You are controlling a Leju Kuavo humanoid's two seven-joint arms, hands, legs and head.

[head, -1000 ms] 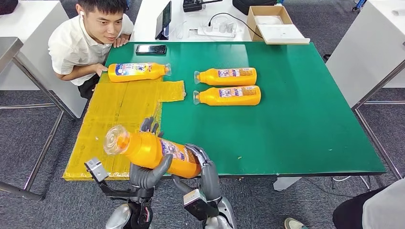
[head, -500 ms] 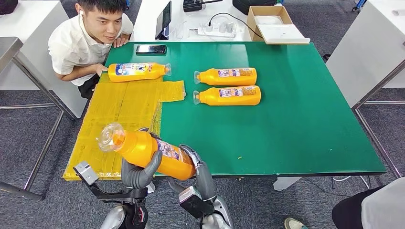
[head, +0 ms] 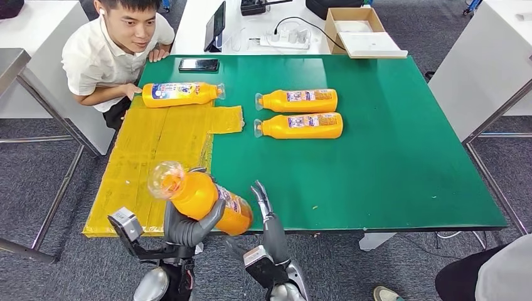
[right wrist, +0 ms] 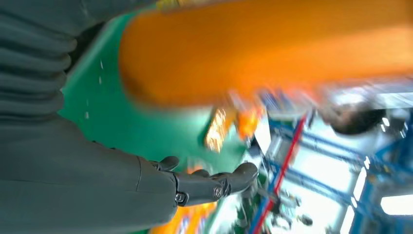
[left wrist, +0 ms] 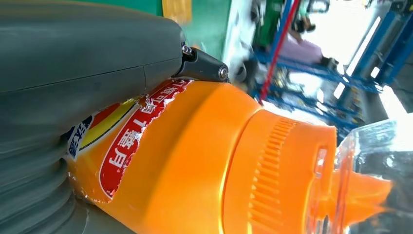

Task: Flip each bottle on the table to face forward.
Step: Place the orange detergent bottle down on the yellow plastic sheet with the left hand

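While the left hand (head: 188, 227) grips the orange bottle (head: 202, 197) above the counter's (head: 389, 163) near edge, the bottle's long axis tilts, clear cap up and toward the left, base toward the right hand (head: 266, 213), which stands just beside it with fingers spread, holding nothing. The left wrist view shows the bottle's red label (left wrist: 127, 146) close up; the right wrist view blurs the bottle.

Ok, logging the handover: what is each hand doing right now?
Left hand: grips the orange bottle from below.
Right hand: open, fingers extended beside the bottle's base, holding nothing.
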